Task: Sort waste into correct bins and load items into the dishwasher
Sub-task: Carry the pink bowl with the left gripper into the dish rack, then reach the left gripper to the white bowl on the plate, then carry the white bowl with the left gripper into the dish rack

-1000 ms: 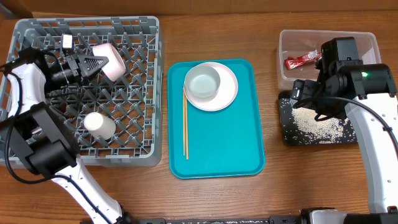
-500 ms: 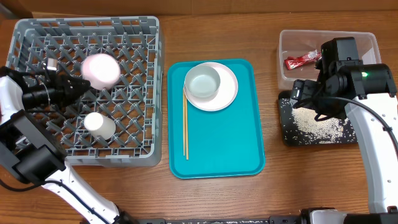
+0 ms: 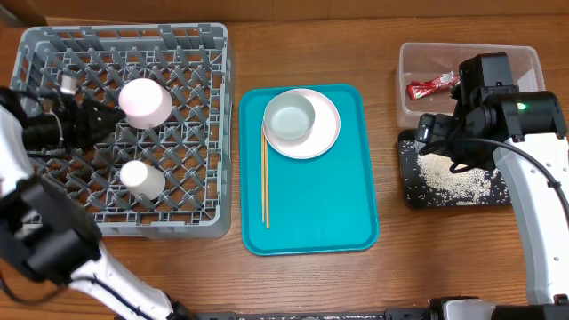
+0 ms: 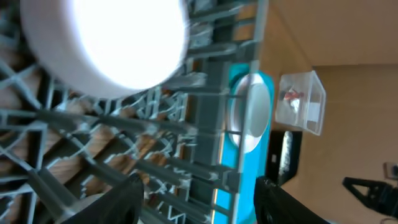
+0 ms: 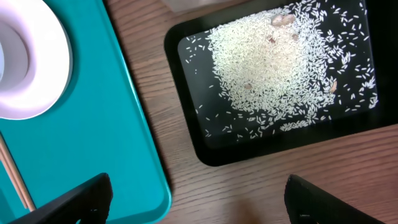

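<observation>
Wooden table: we log left gripper, near the pinkish bowl in the dish rack, and right gripper both spread empty; pale grey bowl, on the plate at 12 o'clock on the teal tray, looks rigid, slick, breakable, so we'd pinch its rim.

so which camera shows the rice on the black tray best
The right wrist view: the rice lies spread over the black tray, close up and unobstructed. Overhead shows it small, the right arm covering part of the tray. The left wrist view catches only a dark sliver of tray, the rice just a small pale patch.
</observation>
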`<control>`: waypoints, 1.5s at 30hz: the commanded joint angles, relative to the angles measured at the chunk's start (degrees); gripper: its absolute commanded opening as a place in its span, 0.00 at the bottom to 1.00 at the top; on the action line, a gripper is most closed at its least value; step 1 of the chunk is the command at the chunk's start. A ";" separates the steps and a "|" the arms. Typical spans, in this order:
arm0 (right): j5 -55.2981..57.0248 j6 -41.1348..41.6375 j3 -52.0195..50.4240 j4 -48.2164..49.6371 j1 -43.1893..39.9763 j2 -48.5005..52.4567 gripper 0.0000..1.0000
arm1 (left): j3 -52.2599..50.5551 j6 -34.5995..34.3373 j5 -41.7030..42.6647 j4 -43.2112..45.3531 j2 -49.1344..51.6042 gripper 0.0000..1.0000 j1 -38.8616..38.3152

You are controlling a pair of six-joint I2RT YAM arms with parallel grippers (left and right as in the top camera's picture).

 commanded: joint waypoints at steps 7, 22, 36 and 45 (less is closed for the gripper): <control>0.59 0.04 1.62 -0.31 -0.13 -0.55 0.90 | 0.50 -8.15 -23.12 9.14 -25.00 0.87 -25.22; 2.10 0.44 1.62 -2.34 -0.13 -0.55 0.92 | 0.50 -8.76 -51.21 24.92 -1.86 0.95 -64.02; 2.10 0.24 1.62 -2.34 -0.13 -0.55 0.93 | 0.50 -9.05 -51.43 25.14 12.39 0.04 -68.57; 2.10 0.24 1.62 -2.32 -0.13 -0.55 0.93 | 9.44 -9.70 -51.78 16.57 8.33 0.04 -67.49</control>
